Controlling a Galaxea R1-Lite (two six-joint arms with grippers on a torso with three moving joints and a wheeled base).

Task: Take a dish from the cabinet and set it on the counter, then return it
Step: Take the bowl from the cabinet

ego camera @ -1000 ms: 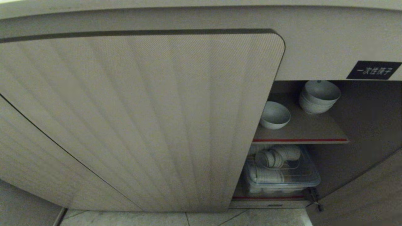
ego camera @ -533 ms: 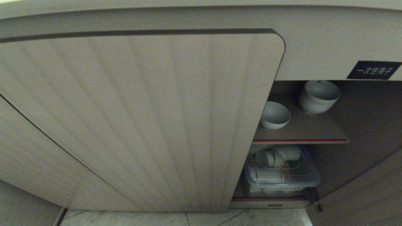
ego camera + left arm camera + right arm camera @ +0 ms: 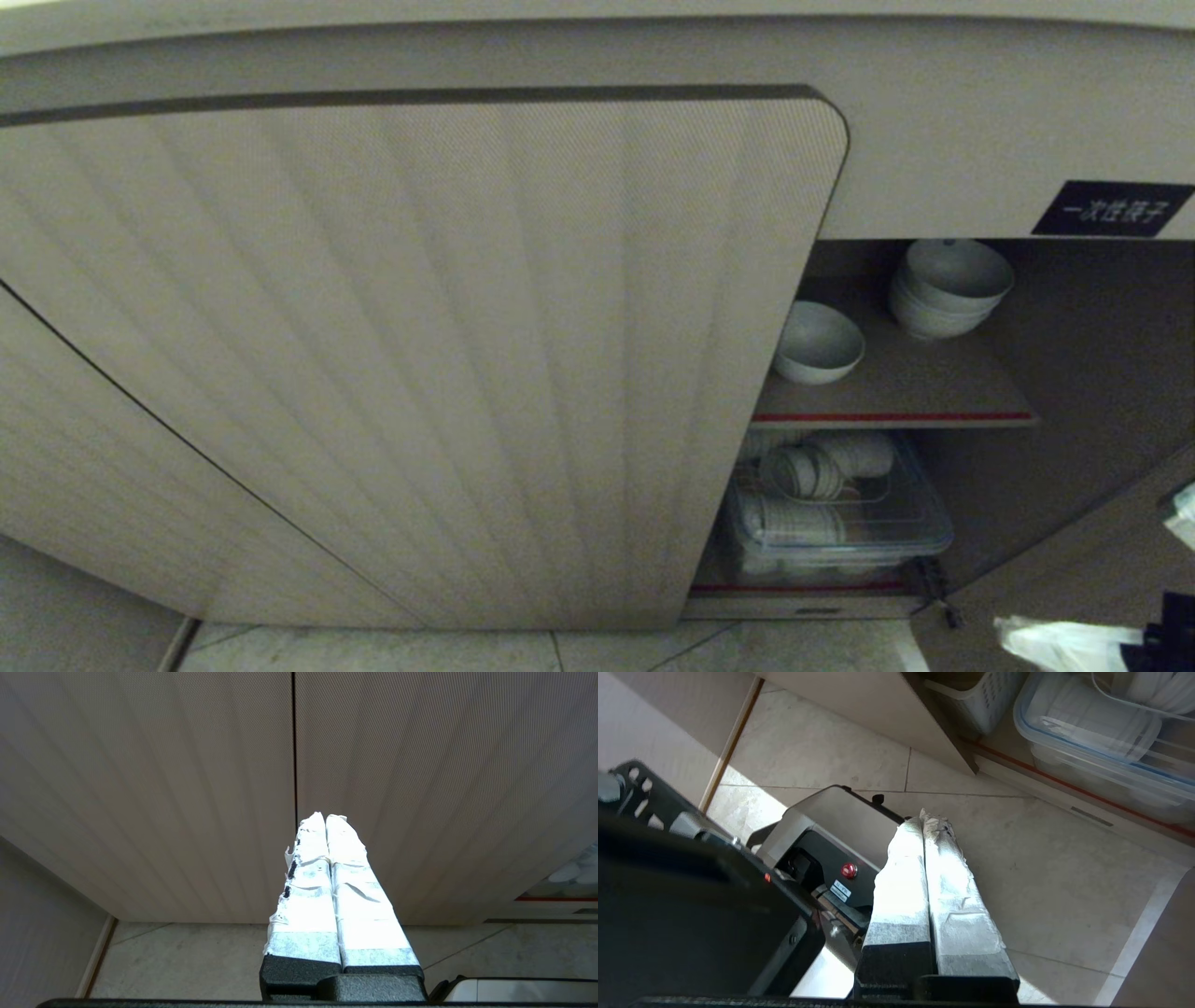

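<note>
Now right pincer [image 3: 1074, 644] newly in view, closed

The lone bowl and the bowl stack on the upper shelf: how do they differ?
The lone bowl is one piece, by the door edge and nearer the shelf's red front edge; the bowl stack is several nested bowls, taller, set further back under the black label. Both are plain white, upright, untouched.
</note>
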